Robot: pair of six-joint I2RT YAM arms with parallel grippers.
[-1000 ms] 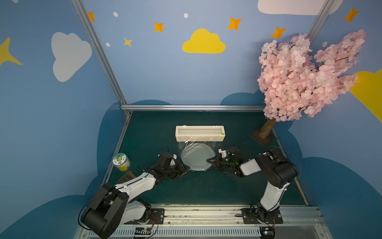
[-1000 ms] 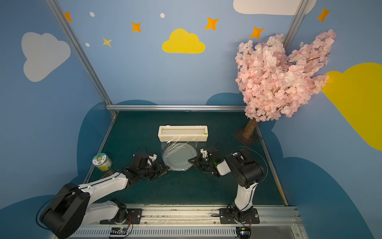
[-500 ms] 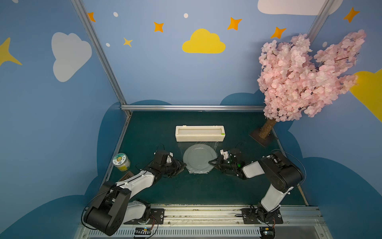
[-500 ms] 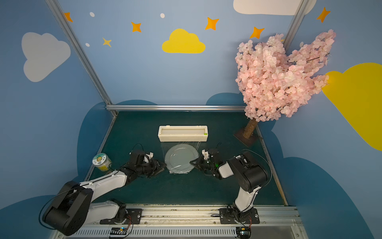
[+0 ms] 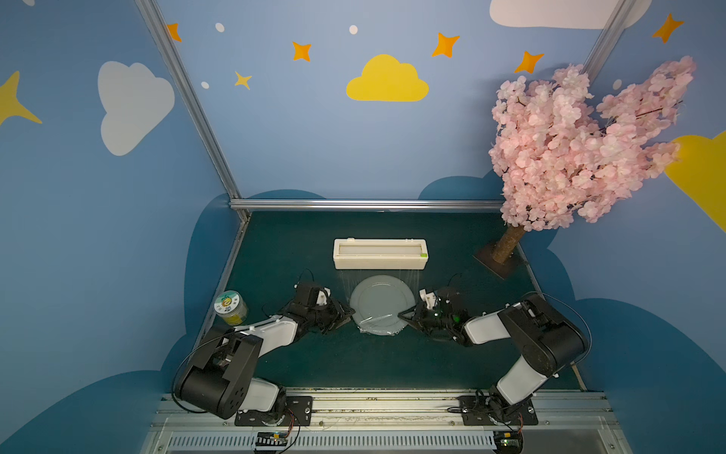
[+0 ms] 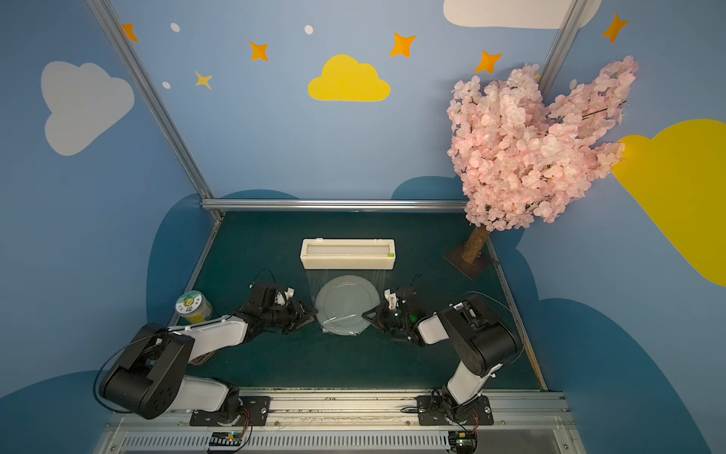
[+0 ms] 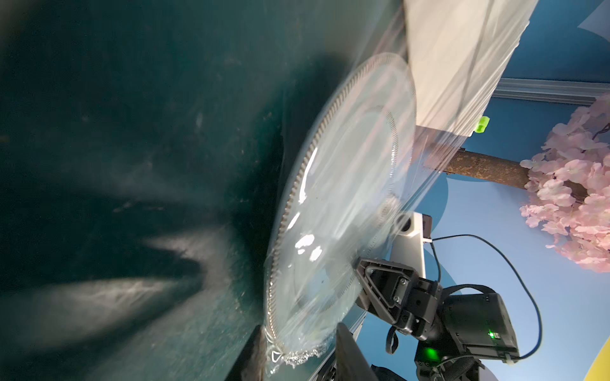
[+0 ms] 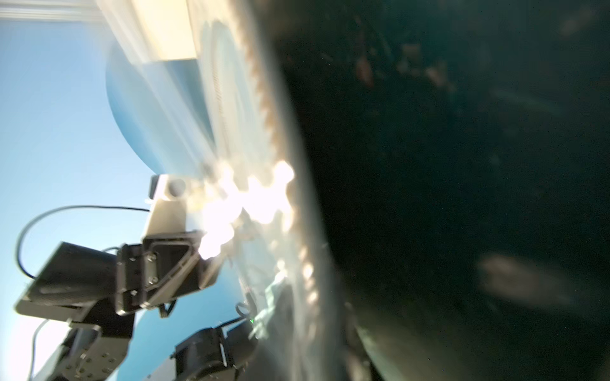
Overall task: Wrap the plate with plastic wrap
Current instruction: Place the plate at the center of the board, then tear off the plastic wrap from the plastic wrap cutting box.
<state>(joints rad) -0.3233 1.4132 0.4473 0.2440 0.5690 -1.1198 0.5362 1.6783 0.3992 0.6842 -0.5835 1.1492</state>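
Plate position: the plate (image 5: 381, 304) lay flat on the green mat (image 5: 353, 365), just in front of the cream dispenser box (image 5: 380, 254) and between my two arms.
Film: the plastic wrap (image 5: 376, 320) ran from the box's front edge down across the plate. A bright crease showed near the plate's near rim, and in the left wrist view the film bunched into a crinkled fringe there.
Left tool: the left gripper (image 5: 347, 316) sat at the plate's left rim. In its wrist view its fingers (image 7: 350, 356) stood apart with the rim and the bunched film between them. I could not tell whether they were pinching anything.
Right tool: the right gripper (image 5: 402, 315) had its tip at the plate's right rim. It showed side-on or blurred in every view, so I could not tell if its jaws were spread or pressed together.
Step in hand: I judged this to be draping and tucking, with the sheet over the plate but apparently not yet cut from the box.
Next move: I reckoned it called for pressing the film under the rim on both sides, then parting it at the box without dragging the plate.
Bystanders: the lidded jar (image 5: 231, 307) and the pink blossom tree (image 5: 581, 145) stood well apart from the work.
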